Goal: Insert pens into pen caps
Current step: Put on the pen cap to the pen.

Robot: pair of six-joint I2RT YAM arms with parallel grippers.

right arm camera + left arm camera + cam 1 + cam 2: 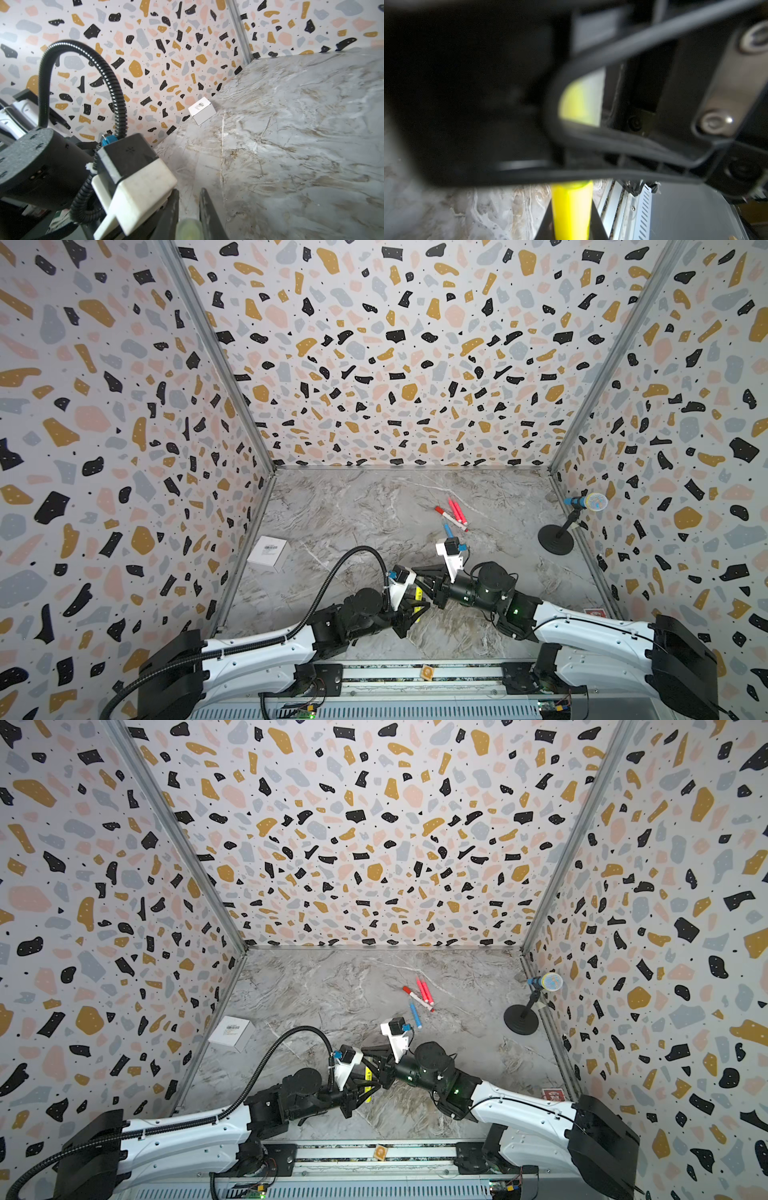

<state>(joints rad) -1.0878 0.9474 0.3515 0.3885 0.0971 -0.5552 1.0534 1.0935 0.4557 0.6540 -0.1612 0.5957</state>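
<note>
My left gripper [572, 203] is shut on the yellow pen [572, 216], low near the front rail in both top views [417, 597] [366, 1076]. The pen runs up behind a finger of my right gripper [189, 190]. That gripper is shut on a pale yellowish pen cap [188, 228], also glimpsed, blurred, in the left wrist view [577, 104]. How far the pen sits in the cap is hidden. Farther back lie two pink pens [455, 508], a white pen with red ends [451, 518] and a light blue pen [448, 529].
A white box [269, 552] lies by the left wall. A microphone [586, 502] on a round black stand [555, 540] is at the right wall. A red card [592, 612] lies near the right arm. Patterned walls enclose three sides.
</note>
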